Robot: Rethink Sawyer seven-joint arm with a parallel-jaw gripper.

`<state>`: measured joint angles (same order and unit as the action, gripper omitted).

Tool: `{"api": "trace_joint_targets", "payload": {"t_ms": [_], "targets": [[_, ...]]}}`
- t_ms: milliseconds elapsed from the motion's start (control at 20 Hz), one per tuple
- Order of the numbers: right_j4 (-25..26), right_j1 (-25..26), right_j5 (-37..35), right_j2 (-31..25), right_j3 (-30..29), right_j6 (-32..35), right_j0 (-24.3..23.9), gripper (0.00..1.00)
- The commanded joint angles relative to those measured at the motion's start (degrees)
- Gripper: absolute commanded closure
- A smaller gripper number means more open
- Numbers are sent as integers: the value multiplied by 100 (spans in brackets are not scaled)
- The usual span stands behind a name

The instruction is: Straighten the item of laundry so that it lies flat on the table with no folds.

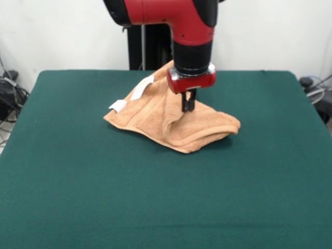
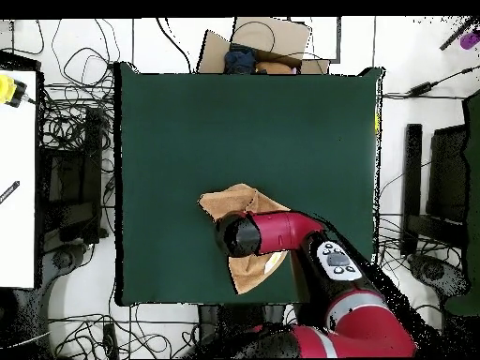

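Note:
The tan-orange towel (image 1: pixel 171 122) lies crumpled and folded over itself on the dark green table (image 1: pixel 78 181), a little behind its middle. Its white loop (image 1: pixel 141 88) and white label (image 1: pixel 118 106) show at its left side. My gripper (image 1: pixel 188 105) comes straight down onto the towel's raised middle, its fingers close together and pinching the cloth. In the overhead view the arm's wrist (image 2: pixel 239 234) covers the gripper. The towel (image 2: pixel 230 201) shows on both sides of the wrist, near the table's (image 2: pixel 281 122) bottom edge.
The robot's black pedestal (image 1: pixel 148 46) stands behind the table. In the overhead view, cables (image 2: pixel 80 112) lie on the floor around the table, a white bench (image 2: pixel 17 178) stands at the left, and a cardboard box (image 2: pixel 258 47) sits beyond the top edge.

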<state>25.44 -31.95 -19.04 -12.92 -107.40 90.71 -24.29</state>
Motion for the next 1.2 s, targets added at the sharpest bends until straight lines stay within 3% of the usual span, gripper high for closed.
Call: {"api": "trace_joint_targets", "payload": {"t_ms": [50,300,350,650,1200], "targets": [[-251,-802,-408,127,-310,821,257,100],[-236,-798,-410,39,-286,664,168,100],[-228,-795,-405,30,-279,640,156,0],[-278,-695,-465,57,-309,690,99,0],[41,87,3,67,189,521,-36,0]]}}
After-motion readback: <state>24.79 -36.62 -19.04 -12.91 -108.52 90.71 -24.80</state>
